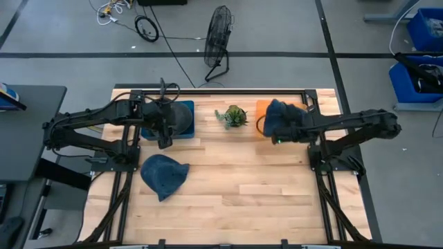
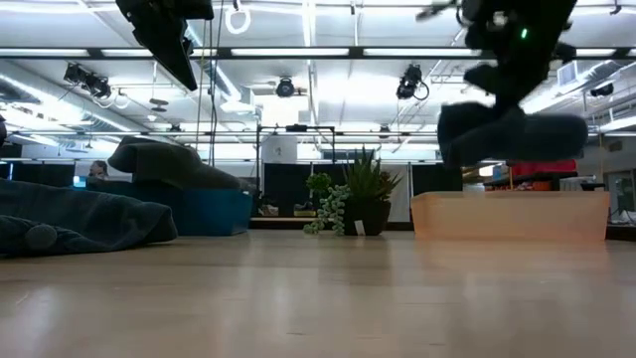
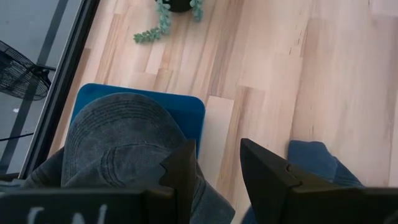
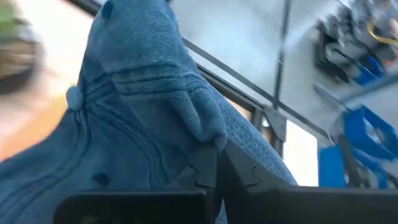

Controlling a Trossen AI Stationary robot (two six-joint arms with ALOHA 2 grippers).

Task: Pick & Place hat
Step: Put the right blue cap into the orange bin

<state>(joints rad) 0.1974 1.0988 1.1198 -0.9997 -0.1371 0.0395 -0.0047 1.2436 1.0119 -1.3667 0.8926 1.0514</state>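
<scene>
My right gripper (image 4: 216, 167) is shut on a blue denim hat (image 1: 282, 116), which hangs over the orange bin (image 2: 512, 215) at the table's far right. My left gripper (image 3: 217, 168) is open and holds nothing. It hovers high over the near edge of the blue bin (image 3: 186, 113). A grey hat (image 1: 178, 116) rests crown-up on that bin and also shows in the left wrist view (image 3: 118, 143). A second blue hat (image 1: 165, 175) lies flat on the table, near and left, in front of the blue bin. My right gripper pinches a raised fold of the blue hat's cloth (image 4: 205, 127) between its two fingers, reaching in from the table's right side. The hat (image 2: 512, 129) is lifted clear and hangs below the gripper, above the orange bin, not touching it.
A small potted plant (image 1: 232, 115) stands between the two bins at the far edge. The wooden tabletop (image 1: 263, 194) stretches bare across its middle and near right. A floor fan (image 1: 218, 34) stands beyond the table.
</scene>
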